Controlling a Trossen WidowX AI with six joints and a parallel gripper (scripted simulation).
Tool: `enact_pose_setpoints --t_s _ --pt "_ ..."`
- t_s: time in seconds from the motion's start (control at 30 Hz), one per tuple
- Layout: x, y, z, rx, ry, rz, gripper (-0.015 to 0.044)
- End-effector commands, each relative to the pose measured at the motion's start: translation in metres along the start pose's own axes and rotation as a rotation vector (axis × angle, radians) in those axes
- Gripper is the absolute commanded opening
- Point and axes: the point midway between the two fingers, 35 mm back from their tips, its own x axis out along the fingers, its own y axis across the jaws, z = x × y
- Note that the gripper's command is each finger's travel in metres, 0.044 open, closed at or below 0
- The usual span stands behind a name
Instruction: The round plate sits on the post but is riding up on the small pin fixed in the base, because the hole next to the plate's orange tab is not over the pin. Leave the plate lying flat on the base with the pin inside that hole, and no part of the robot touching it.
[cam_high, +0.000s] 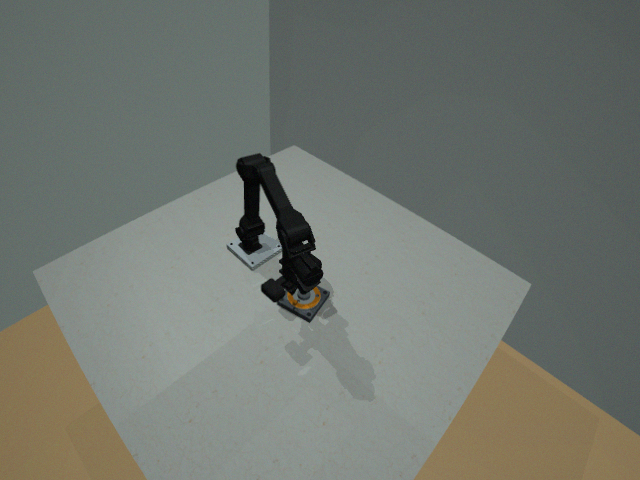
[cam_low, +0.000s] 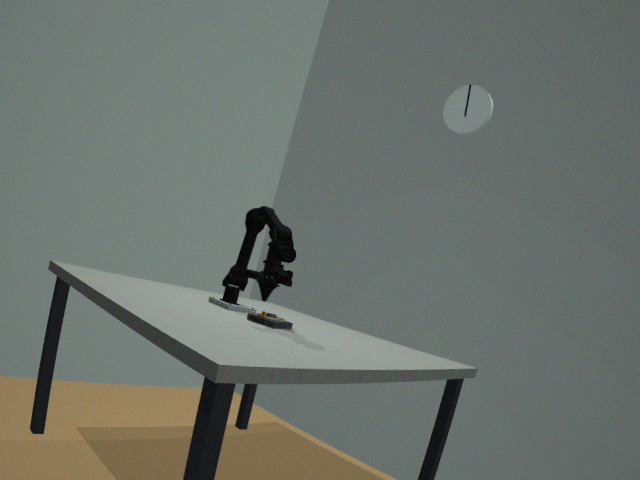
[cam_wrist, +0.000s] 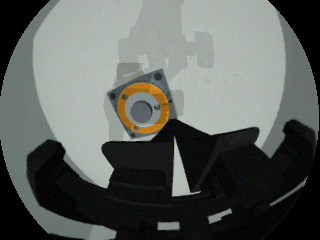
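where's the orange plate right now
In the wrist view the orange plate sits around the grey post on the dark square base, just ahead of the shut gripper.

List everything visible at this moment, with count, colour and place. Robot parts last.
Table: one, grey top, dark legs, on a tan floor.
Base: one, dark square, on the table ahead of the arm.
Round plate: one, orange ring, on the base around the post.
Post: one, grey, centre of the plate.
Wall disc: one, pale with a dark line, high on the wall.
Mounting plate: one, light grey, under the arm.
Arm: one, black.
End effector: one, black, shut, holding nothing, above the plate.
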Motion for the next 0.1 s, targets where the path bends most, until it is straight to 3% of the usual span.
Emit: enact_pose_setpoints --t_s 0.0,0.07 --pt "0.0010 0.0000 0.0001 0.000 0.002 0.001 0.0000" --pt "0.0010 0.0000 0.0001 0.000 0.002 0.001 0.0000"
